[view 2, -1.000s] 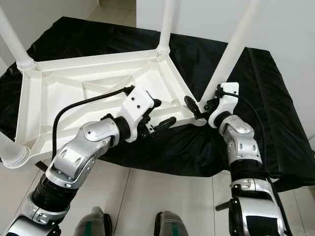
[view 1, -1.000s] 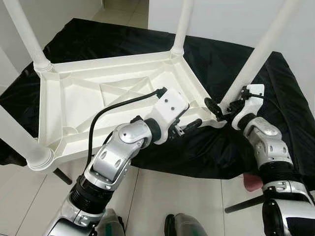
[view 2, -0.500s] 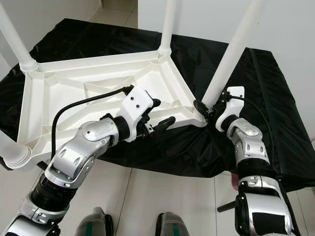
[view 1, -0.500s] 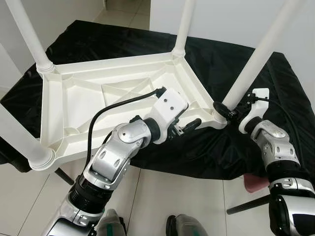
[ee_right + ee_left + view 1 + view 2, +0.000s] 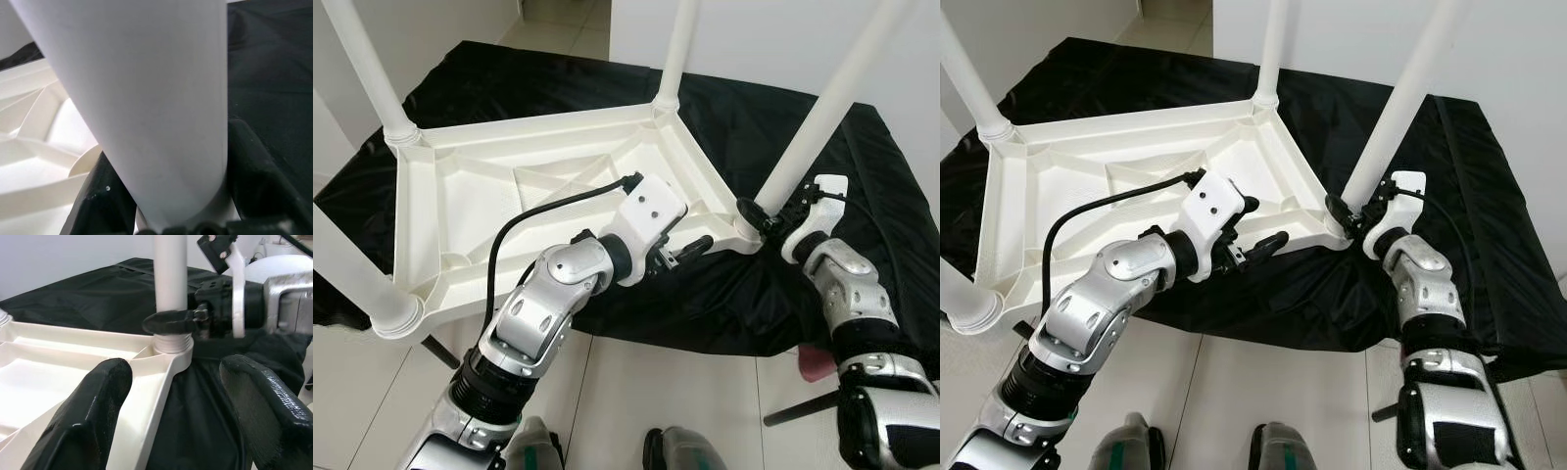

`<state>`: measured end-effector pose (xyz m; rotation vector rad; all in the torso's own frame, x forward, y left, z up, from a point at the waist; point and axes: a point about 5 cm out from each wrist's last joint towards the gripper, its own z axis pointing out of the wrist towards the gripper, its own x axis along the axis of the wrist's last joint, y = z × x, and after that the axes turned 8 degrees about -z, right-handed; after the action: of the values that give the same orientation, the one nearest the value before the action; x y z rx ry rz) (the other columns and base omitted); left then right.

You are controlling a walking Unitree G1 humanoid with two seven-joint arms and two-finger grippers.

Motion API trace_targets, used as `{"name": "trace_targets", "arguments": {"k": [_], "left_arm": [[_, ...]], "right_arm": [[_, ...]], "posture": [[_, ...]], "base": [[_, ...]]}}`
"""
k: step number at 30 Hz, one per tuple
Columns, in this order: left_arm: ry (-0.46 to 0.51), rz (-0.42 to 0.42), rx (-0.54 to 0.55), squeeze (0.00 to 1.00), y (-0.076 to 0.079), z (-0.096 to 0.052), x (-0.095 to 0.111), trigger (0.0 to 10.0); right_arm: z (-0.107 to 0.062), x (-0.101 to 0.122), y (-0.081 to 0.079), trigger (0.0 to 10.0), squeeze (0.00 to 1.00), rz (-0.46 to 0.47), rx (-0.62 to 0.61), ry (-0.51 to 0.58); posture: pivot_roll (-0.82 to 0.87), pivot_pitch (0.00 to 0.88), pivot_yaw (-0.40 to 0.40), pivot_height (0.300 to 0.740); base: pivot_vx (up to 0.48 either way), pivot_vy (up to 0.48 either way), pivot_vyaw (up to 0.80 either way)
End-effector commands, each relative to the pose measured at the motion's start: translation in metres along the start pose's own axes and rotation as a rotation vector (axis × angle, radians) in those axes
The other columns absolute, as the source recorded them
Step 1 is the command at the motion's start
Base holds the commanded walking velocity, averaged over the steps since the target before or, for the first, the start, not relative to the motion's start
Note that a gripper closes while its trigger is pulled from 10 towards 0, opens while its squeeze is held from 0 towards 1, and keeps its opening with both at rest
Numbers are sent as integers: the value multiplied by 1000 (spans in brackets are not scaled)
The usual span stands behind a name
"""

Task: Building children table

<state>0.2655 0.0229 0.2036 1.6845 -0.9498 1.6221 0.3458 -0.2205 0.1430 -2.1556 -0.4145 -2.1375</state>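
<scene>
A white plastic children's table (image 5: 489, 211) lies upside down on a black cloth, its four legs pointing up. My right gripper (image 5: 766, 217) is clamped around the base of the near right leg (image 5: 822, 117), just above its socket at the table's corner. In the right wrist view the leg (image 5: 146, 98) sits between both fingers (image 5: 254, 166), which touch it. My left gripper (image 5: 690, 250) hovers open beside the table's near rim, close to that same corner, holding nothing. In the left wrist view its fingers (image 5: 98, 396) frame the leg (image 5: 170, 279) and the right gripper.
The black cloth (image 5: 724, 108) covers a low support, its front edge hanging toward me. Tiled floor lies below, with my feet (image 5: 685, 450) and a dark stand leg (image 5: 798, 406) at the right. Three other table legs (image 5: 372, 69) stick up around the work area.
My right wrist swung out to the right, then came back slightly, staying around the leg's base. The left arm and the table have held still.
</scene>
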Motion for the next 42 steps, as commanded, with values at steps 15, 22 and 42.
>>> {"name": "trace_targets", "arguments": {"k": [15,22,42], "left_arm": [[5,6,9,0,-2,0,2,10000],[4,8,9,0,-3,0,2,10000],[-20,-2,11,0,-4,0,-5,10000]], "right_arm": [[-5,-3,-31,0,0,61,-468,-102],[-16,0,-37,0,0,55,-606,-118],[-3,12,-20,10000,1000,38,-419,-44]], "posture": [[-46,15,-39,740],[-43,18,-38,740],[-40,12,-39,740]], "base": [[0,0,0],[0,0,0],[0,0,0]]}}
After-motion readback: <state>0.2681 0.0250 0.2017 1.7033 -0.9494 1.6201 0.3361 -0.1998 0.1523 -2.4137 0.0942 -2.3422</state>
